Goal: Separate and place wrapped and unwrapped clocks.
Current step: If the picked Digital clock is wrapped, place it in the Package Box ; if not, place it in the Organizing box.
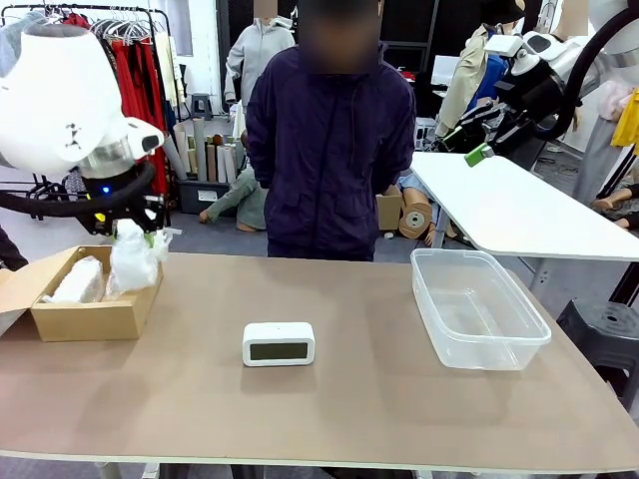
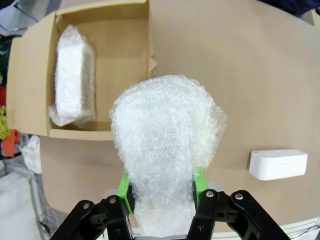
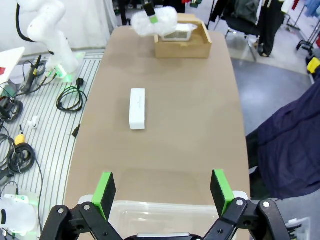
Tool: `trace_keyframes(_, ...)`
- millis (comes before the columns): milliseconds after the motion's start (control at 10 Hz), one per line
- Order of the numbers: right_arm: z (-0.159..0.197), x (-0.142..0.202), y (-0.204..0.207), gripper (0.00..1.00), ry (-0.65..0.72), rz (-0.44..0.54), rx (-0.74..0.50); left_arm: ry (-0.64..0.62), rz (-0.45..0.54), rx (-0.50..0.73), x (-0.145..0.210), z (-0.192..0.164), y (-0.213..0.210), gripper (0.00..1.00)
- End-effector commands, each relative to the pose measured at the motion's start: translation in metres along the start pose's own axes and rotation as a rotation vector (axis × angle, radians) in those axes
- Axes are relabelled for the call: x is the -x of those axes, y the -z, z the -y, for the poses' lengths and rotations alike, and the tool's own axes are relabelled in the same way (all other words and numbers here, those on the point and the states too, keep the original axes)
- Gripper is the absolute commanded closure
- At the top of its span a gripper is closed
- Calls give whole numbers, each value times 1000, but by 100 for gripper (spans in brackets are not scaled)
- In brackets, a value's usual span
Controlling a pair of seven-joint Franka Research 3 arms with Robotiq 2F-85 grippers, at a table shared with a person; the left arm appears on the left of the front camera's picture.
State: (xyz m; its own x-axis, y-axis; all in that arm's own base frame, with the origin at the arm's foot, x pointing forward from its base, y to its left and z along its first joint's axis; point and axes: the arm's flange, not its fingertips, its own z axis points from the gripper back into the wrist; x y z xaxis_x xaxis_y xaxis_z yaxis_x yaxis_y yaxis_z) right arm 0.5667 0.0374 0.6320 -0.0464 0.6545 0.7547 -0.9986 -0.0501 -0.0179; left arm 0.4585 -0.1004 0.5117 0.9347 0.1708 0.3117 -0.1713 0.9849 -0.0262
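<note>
The left hand (image 2: pixel 162 184) is clenched on a lumpy oblong bundle of translucent white bubble wrap (image 2: pixel 167 130). Its green pads (image 2: pixel 124 186) press the bundle's upper end from both sides, and the rest of the wrap bulges out beyond the fingertips. In the front view this bundle hangs in the air at the end of an open brown cardboard box (image 1: pixel 95 319) that faces the middle of the table. Whether the wrap brushes the box wall I cannot tell.

The box sits on the robot's left part of the light brown table (image 1: pixel 349 409), with one flap folded outward. Inside it a second bubble-wrap bundle (image 2: pixel 75 75) lies along one side wall, and bare cardboard shows beside it.

A small white rounded-rectangle digital clock (image 1: pixel 279 343) stands near the middle of the table, well apart from the box. Its dark grey display faces the robot's side.

On the robot's right part of the table sits a clear rectangular plastic container (image 1: pixel 529 324), also well apart from the clock.

The right hand (image 3: pixel 162 186) is released, its jaws spread wide with nothing between them. It is raised above the container, whose near rim shows just past its fingers in the right wrist view.

A person in a dark jacket (image 1: pixel 329 150) stands at the far side of the table.
</note>
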Motion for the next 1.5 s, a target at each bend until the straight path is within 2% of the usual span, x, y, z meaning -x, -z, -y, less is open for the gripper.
trace_keyframes(0,1,-4,0,0,20,-22,12,15,17,6,-2,1,-10,100)
trace_keyframes(400,1,-4,0,0,20,-22,12,5,6,3,-1,2,-3,100)
trace_keyframes(700,1,-4,0,0,20,-22,12,249,72,12,-48,-2,18,100)
trace_keyframes(800,1,-4,0,0,20,-22,12,297,89,48,-64,-6,30,100)
trace_keyframes(900,1,-4,0,0,20,-22,12,327,83,32,-74,-13,46,100)
trace_keyframes(1000,1,-4,0,0,20,-22,12,330,47,60,-84,-23,62,100)
trace_keyframes(1200,1,-4,0,0,20,-22,12,239,65,-22,-101,-46,87,100)
trace_keyframes(1400,1,-4,0,0,20,-22,12,228,64,-13,-100,-62,96,100)
